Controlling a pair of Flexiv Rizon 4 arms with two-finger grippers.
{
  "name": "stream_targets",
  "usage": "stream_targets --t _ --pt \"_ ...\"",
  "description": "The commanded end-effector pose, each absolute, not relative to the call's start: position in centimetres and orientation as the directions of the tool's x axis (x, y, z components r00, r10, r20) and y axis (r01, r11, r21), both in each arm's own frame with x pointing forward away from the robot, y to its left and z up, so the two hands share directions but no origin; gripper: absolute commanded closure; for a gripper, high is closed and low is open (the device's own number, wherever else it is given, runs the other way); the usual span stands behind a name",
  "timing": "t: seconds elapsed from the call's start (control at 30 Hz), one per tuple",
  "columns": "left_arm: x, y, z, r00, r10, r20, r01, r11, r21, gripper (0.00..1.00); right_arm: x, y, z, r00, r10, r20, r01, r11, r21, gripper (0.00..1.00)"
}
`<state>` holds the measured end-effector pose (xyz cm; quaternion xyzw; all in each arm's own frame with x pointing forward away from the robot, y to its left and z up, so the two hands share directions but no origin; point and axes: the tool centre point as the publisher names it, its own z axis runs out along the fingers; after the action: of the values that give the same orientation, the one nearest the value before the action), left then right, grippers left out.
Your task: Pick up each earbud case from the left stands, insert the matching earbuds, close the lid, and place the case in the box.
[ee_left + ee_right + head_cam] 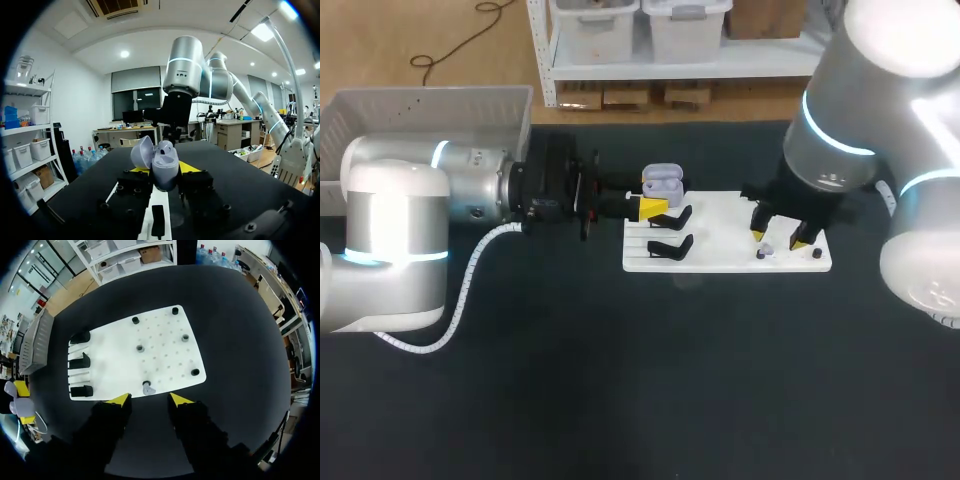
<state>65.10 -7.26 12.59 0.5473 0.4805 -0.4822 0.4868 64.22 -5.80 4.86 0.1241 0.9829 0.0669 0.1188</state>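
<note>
My left gripper [655, 208] is shut on a lavender earbud case [663, 183], held upright with its lid open beside the white board's [725, 262] left end. In the left wrist view the earbud case [163, 162] sits between the yellow tips of the left gripper [164, 169]. My right gripper [778, 238] hangs open above the board's right part. A lavender earbud [148, 388] rests on a peg just ahead of the right gripper [150, 399], with nothing between its fingers. The held case [15, 399] also shows beyond the board's [115, 357] stand end.
Black stands [670, 247] line the board's left end; three stands [80, 361] show in the right wrist view. Small black pegs [140, 347] dot the board. A grey box [420, 115] stands at the far left. My right arm [182, 75] rises ahead of the left gripper.
</note>
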Motion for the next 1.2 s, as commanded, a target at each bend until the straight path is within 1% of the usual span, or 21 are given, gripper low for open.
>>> stream_targets --t 0.03,0.17,0.47,0.7,1.2 --pt "65.0 -7.2 12.5 0.076 0.055 -0.996 0.996 -0.059 0.072 1.00 64.4 -6.0 3.9 -0.942 0.257 -0.216 0.221 0.959 0.179 0.53" --pt "65.0 -7.2 12.5 0.076 0.055 -0.996 0.996 -0.059 0.072 1.00 64.4 -5.3 3.5 -0.948 0.244 -0.207 0.208 0.962 0.178 0.51" --pt "65.0 -7.2 12.5 0.076 0.055 -0.996 0.996 -0.059 0.072 1.00 64.6 -5.5 2.3 -0.951 0.246 -0.188 0.214 0.961 0.176 0.53" --pt "65.0 -7.2 12.5 0.076 0.055 -0.996 0.996 -0.059 0.072 1.00 64.9 -5.9 1.9 -0.944 0.276 -0.181 0.242 0.952 0.189 0.58" --pt "65.0 -7.2 12.5 0.076 0.055 -0.996 0.996 -0.059 0.072 1.00 65.5 -5.7 1.3 -0.944 0.288 -0.161 0.252 0.944 0.211 0.63"
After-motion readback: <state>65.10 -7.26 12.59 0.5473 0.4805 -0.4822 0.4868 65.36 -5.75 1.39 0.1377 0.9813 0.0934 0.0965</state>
